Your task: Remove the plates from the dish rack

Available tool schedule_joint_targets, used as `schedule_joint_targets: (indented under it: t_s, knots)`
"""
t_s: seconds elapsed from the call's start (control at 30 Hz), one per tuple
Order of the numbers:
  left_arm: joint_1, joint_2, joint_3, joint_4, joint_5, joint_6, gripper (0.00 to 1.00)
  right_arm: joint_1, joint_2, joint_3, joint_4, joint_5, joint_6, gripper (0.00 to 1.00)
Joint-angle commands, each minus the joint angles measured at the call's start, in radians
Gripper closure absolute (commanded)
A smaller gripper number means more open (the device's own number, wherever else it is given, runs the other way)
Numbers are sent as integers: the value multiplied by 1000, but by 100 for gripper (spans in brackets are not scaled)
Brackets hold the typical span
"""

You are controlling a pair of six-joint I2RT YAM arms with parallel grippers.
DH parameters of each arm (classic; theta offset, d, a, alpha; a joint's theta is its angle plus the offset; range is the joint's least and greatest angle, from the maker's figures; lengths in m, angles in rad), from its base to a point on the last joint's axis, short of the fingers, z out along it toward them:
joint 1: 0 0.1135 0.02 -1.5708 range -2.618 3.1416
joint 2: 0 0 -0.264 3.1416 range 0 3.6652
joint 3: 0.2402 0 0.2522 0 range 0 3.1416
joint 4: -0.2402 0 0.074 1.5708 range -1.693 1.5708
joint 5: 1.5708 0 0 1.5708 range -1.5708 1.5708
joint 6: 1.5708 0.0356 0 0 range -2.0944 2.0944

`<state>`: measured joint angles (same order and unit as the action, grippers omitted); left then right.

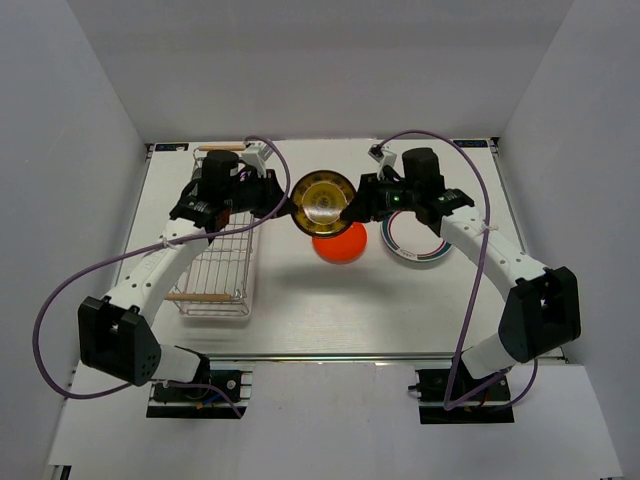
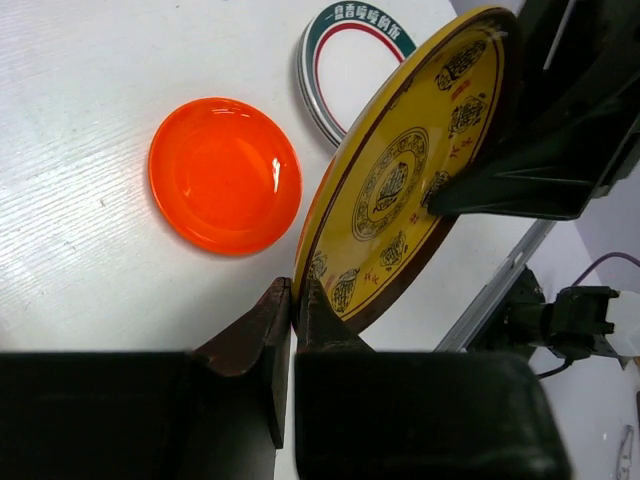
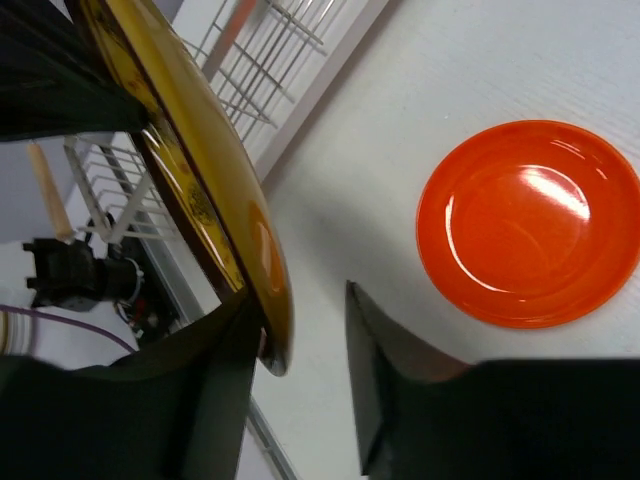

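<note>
As we judged, unloaded: orange plate point(image 1: 340, 245) and white plate point(image 1: 415, 247) lay on the bench point(image 1: 350, 310), right of the dish rack point(image 1: 215, 278).
Yellow plate point(image 1: 323, 200): airborne on that side, not yet down.
Left fingers point(image 2: 262, 330): pinched its rim.
Right fingers point(image 3: 385, 350): spread around it.

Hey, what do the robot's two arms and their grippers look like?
Both the left arm and right arm have white links, black joint housings and a looping purple cable. The left gripper and right gripper are black with dark, wedge-shaped fingers.
</note>
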<state>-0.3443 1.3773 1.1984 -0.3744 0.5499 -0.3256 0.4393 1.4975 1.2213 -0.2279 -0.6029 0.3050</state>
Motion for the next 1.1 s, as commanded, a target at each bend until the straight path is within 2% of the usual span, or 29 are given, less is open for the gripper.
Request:
schedule_joint_targets:
  t_s: [0.0,0.03,0.3,0.33,0.4,0.43,0.47,0.53,0.57,0.6,0.67,0.9,0.93,1.07]
  knots:
    - [-16,9,-5,0,-18,3,100,9,7,52,53,3,14,58]
    - [-16,9,-5,-1,-22,3,100,6,10,56,47,-3,14,66]
    - [-36,17,10,-35,-116,-18,100,6,-2,50,52,-5,29,90]
    - [-36,20,13,-37,-120,-21,100,4,0,50,47,-6,34,98]
    - [-36,25,33,-57,-140,-23,97,4,4,46,45,0,39,100]
    - [-36,28,41,-64,-151,-23,87,1,4,44,44,2,48,100]
    - [-36,31,49,-81,-163,-23,65,-2,6,46,36,6,46,100]
    - [-36,28,72,-101,-208,-27,32,-1,6,43,24,37,48,100]
    - [-36,25,78,-119,-232,-32,6,-4,6,43,9,52,49,100]
    - [-36,19,87,-133,-293,-38,2,-5,4,43,1,77,49,100]
    - [-36,9,115,-182,-364,-52,2,-13,7,43,-25,95,46,100]
    - [-27,-61,145,-320,-749,-142,2,-42,84,89,-169,196,35,100]
    - [-27,-85,145,-336,-834,-174,2,-43,104,83,-174,202,39,100]
    - [-16,-136,138,-426,-1020,-248,2,-53,148,72,-176,230,66,100]
